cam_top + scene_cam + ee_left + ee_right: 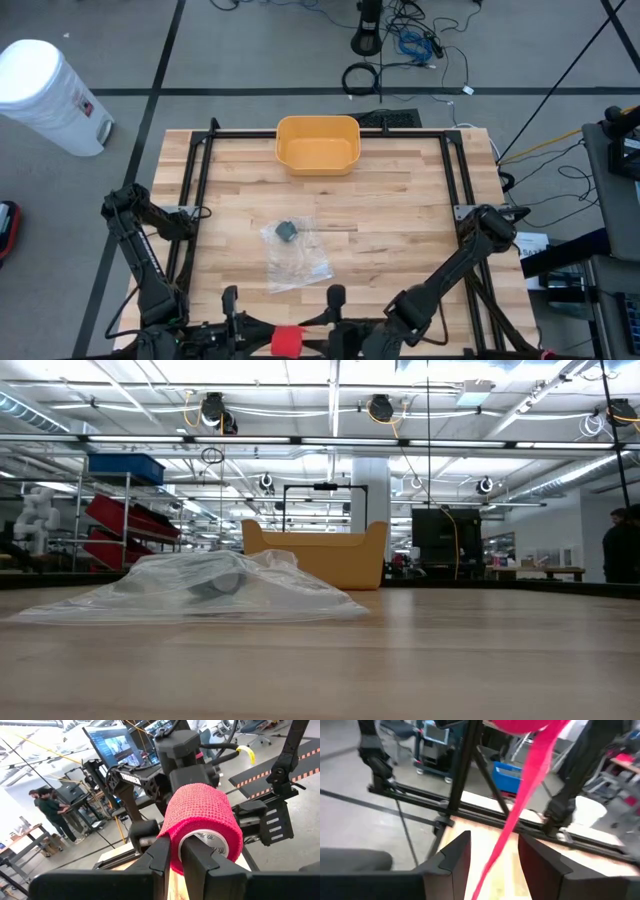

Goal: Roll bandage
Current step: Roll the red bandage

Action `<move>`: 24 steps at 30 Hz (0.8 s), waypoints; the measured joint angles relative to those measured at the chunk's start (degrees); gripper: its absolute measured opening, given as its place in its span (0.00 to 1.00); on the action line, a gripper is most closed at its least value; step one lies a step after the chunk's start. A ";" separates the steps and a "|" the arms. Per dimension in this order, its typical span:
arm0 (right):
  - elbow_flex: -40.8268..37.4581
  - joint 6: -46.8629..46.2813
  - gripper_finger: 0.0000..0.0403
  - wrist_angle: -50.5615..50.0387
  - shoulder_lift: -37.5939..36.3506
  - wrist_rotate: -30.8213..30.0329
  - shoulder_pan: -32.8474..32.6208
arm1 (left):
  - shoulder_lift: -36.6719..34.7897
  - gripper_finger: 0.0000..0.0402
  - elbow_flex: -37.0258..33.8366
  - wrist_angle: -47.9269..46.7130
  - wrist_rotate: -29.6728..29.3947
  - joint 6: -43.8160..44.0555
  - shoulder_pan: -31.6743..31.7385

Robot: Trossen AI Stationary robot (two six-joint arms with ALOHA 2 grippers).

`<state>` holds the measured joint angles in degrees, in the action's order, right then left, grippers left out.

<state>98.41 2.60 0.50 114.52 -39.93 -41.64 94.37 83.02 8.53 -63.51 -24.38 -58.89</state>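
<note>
A red bandage roll [287, 340] with a white core hangs at the table's near edge, between my two grippers. In the left wrist view the roll [202, 815] fills the middle, and my left gripper [180, 865] is shut on it. A loose red strip [520, 805] runs from the roll down between the fingers of my right gripper [495, 855]. That gripper is open, its fingers standing on either side of the strip. I cannot tell whether the strip touches them. My left gripper holds the roll by its wall at the end facing the wrist camera [175, 857]. One finger [202, 865] is in the hollow core and the other [159, 857] is outside on the red wrap. The roll is clear of the table.
A clear plastic bag [293, 250] with a small dark object [286, 231] in it lies flat mid-table. A yellow bin [317, 143] stands at the far edge. A black frame [200, 190] runs around the tabletop. People stand in the room beyond.
</note>
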 joint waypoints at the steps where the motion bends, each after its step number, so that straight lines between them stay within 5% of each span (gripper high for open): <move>1: 0.00 0.72 0.37 -0.80 -0.50 -1.00 -0.47 | 0.00 0.10 0.00 -0.02 0.00 0.00 0.00; 7: 0.00 3.27 0.38 -5.75 -4.08 -7.57 -4.83 | 0.01 0.10 0.00 0.00 0.00 0.10 0.00; 13: 0.02 13.44 0.38 -0.49 -5.45 -16.53 -8.62 | 0.00 0.10 0.00 -0.01 0.98 1.62 0.00; 24: 0.02 19.31 0.38 4.94 -5.26 -16.78 -7.78 | 0.00 0.10 0.00 -0.52 1.64 4.47 0.00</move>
<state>98.43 21.91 5.43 109.27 -56.71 -49.42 94.37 83.02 8.01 -61.87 -19.91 -58.89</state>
